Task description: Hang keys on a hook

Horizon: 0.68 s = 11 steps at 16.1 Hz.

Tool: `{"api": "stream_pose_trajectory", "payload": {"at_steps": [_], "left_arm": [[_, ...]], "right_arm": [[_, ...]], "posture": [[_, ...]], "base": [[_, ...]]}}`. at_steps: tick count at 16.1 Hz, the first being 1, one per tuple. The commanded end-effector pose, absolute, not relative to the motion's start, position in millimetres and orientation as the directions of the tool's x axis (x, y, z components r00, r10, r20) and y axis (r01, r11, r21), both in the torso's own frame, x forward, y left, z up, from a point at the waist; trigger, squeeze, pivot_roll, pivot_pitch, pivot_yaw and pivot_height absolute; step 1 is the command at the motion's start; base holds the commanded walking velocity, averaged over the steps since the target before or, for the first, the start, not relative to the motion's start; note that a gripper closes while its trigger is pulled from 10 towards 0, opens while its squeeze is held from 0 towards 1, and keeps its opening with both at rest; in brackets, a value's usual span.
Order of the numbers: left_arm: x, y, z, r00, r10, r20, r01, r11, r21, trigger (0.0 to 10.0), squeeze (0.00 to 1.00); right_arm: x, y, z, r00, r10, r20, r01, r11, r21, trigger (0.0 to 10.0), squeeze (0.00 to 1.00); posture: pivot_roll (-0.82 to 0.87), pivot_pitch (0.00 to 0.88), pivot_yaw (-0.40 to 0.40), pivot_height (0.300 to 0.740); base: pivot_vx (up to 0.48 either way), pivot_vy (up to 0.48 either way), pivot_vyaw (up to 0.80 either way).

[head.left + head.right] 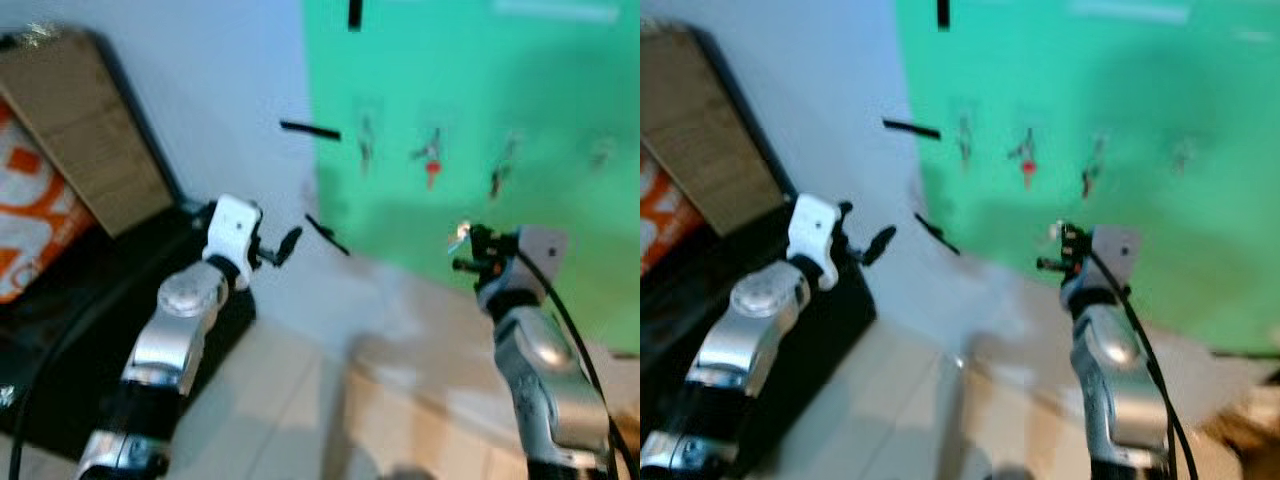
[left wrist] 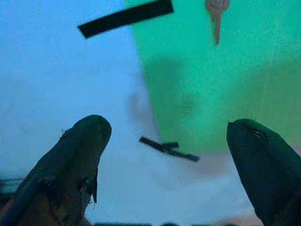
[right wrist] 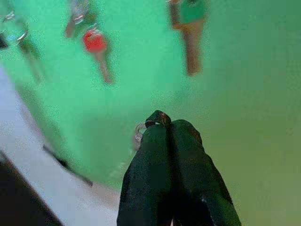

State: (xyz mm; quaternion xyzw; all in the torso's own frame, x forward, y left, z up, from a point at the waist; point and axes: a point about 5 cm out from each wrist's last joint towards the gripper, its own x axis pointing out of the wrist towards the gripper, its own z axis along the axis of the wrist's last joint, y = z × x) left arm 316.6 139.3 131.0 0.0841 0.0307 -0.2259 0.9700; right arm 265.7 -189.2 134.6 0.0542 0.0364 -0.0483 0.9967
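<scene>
left eye view: a green board (image 1: 480,100) on the wall is taken as the landmark. several keys are seen hanging across it, one with a red head (image 1: 432,172); the hooks themselves are too blurred to be made out. the right hand (image 1: 462,243) is raised just below that row, with something small and shiny at its tip. the left hand (image 1: 285,245) is held beside the board's left edge, over pale wall marked with black tape strips (image 1: 310,129).

right eye view: the same scene is shown, blurred, with the right hand below the hung keys and apart from them.

left wrist view: the left hand's fingers (image 2: 77,155) are spread wide with nothing between them, pointed at the board's edge.

right wrist view: the right hand's fingers (image 3: 164,155) are pressed together, pinching a thin silver key ring (image 3: 139,132) that peeks out beside them; the key itself is hidden. the board is faced closely.

the key is judged carried but not yet hung; reaching a free hook and releasing are left.
</scene>
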Motion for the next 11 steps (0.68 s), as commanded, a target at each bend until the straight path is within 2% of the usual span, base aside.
{"api": "stream_pose_trajectory", "payload": {"at_steps": [1, 4, 7, 11], "left_arm": [[316.0, 134.6, 136.1, 0.883, -0.463, -0.073, 0.469, 0.868, 0.163, 10.0, 0.00], [310.5, 127.2, 137.6, 0.847, -0.528, -0.055, 0.531, 0.839, 0.123, 10.0, 0.00], [309.7, 127.4, 138.2, 0.853, -0.519, -0.045, 0.521, 0.845, 0.120, 10.0, 0.00], [304.9, 124.7, 128.6, 0.830, -0.550, -0.091, 0.557, 0.820, 0.127, 10.0, 0.00]], "right_arm": [[265.9, -196.6, 142.5, 0.994, -0.106, -0.040, 0.110, 0.987, 0.121, 10.0, 0.00], [263.9, -198.5, 146.2, 0.997, -0.069, -0.030, 0.071, 0.992, 0.101, 10.0, 0.00], [263.7, -200.4, 150.2, 0.999, -0.048, -0.019, 0.049, 0.995, 0.087, 10.0, 0.00], [259.6, -194.5, 153.4, 1.000, 0.012, -0.023, -0.011, 0.999, 0.043, 10.0, 0.00]], "posture": [[-0.12, 0.000, 0.082, 0.740], [-0.12, 0.000, 0.077, 0.740], [-0.12, 0.000, 0.070, 0.740], [-0.12, 0.000, 0.060, 0.740]], "base": [[0.000, 0.000, 0.00], [0.000, 0.000, 0.00], [0.000, 0.000, 0.00], [0.000, -0.406, 0.00]]}}
